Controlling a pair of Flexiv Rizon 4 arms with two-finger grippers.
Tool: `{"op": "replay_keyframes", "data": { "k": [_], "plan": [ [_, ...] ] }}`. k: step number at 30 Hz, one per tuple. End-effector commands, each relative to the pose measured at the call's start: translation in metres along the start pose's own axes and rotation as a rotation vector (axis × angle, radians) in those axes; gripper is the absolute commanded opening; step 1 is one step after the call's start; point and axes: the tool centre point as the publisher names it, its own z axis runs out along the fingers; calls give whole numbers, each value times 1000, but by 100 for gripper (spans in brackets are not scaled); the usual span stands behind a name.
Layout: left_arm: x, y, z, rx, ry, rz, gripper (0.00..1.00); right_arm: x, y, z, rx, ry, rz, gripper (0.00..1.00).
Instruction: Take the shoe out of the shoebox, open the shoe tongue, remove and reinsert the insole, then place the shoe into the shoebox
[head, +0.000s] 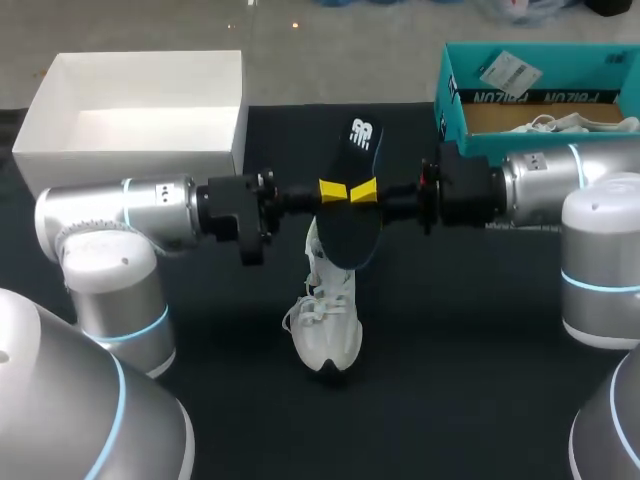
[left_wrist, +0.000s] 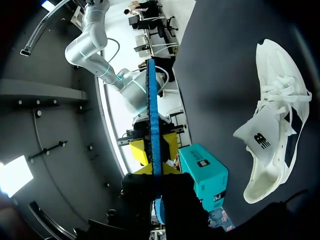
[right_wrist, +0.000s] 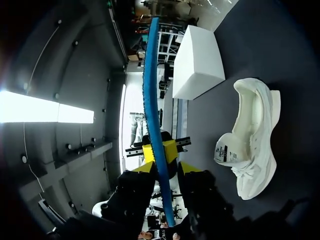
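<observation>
A dark blue insole is held flat above the table, over a white sneaker that stands on the black mat with its tongue pulled open. My left gripper comes in from the left and is shut on the insole's edge. My right gripper faces it from the right, its fingers close on either side of the insole with a slim gap showing. In the left wrist view the insole runs edge-on out of my left gripper, with the sneaker off to one side. The right wrist view shows the insole between the tips of my right gripper, and the sneaker beside it.
An open white box stands at the back left. At the back right a teal shoebox holds another white shoe. Both arms' bases fill the table's near corners.
</observation>
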Motion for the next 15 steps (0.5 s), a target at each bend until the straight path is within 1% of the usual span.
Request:
{"op": "replay_keyframes", "data": {
  "k": [1,4,5,7,8,9,12,13,14,15],
  "plan": [
    [0,-4,1,-18,-2,3,0,0,-4,1,-13,1,-2,25],
    [-1,-3,1,-20,-5,3,0,0,-4,1,-16,2,-1,26],
    [-1,-3,1,-19,-6,3,0,0,-4,1,-17,1,-2,25],
    [-1,-4,1,-19,-7,1,0,0,-4,0,-21,1,-2,8],
    [-1,-4,1,-19,-8,0,0,0,-4,-1,-24,1,-2,2],
    [-1,-4,1,-21,-10,-2,0,0,-4,-1,-25,1,-2,0],
    [-2,-5,0,-18,-3,-5,0,-1,-4,-2,-34,-2,-6,0],
    [-2,-5,-1,-8,1,-17,29,-1,-4,-2,-40,-1,-11,0],
    [-2,-6,-2,-6,3,-23,77,-1,-3,-3,-44,0,-15,0],
    [-3,-6,-6,-1,0,-24,100,-1,-2,-4,-56,4,-25,0]
  ]
}}
